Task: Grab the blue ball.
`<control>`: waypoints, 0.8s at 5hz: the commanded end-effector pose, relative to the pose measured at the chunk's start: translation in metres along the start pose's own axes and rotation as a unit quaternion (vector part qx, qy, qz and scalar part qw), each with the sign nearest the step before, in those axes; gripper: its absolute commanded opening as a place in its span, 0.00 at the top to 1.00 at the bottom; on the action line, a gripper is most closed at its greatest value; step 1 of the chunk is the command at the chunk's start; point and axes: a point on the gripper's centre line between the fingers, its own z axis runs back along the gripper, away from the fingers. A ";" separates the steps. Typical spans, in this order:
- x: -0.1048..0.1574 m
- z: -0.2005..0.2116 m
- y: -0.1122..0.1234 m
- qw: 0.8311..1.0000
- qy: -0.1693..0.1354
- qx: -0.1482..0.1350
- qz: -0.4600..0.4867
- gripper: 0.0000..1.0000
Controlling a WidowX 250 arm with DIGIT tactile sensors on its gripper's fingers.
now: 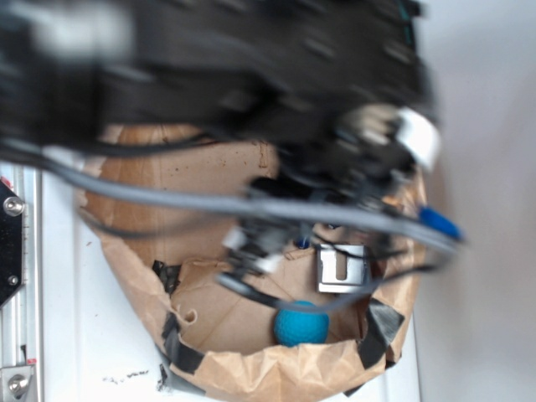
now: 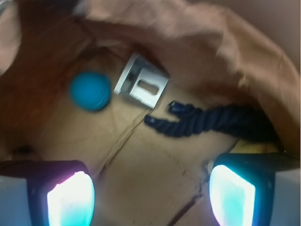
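In the wrist view the jaws stand wide apart at the lower corners, with bare cardboard floor (image 2: 155, 174) open between them through the lower middle of the frame. Toward the upper left lies the blue ball (image 2: 90, 91), with the metal bracket (image 2: 141, 86) just beside it on its right. The dark navy rope (image 2: 211, 121) crosses the right centre. The crumpled paper wall (image 2: 225, 47) closes off the top and right. In the exterior view the ball sits near the paper rim (image 1: 276, 368) at the bottom.
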 end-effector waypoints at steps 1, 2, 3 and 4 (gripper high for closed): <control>0.000 -0.004 0.005 0.998 -0.019 0.032 -0.049 0.00; -0.009 -0.020 -0.005 0.993 -0.032 0.040 -0.104 0.00; -0.009 -0.034 -0.018 0.983 -0.044 0.045 -0.172 0.00; -0.004 -0.041 -0.035 0.969 -0.062 0.038 -0.236 0.00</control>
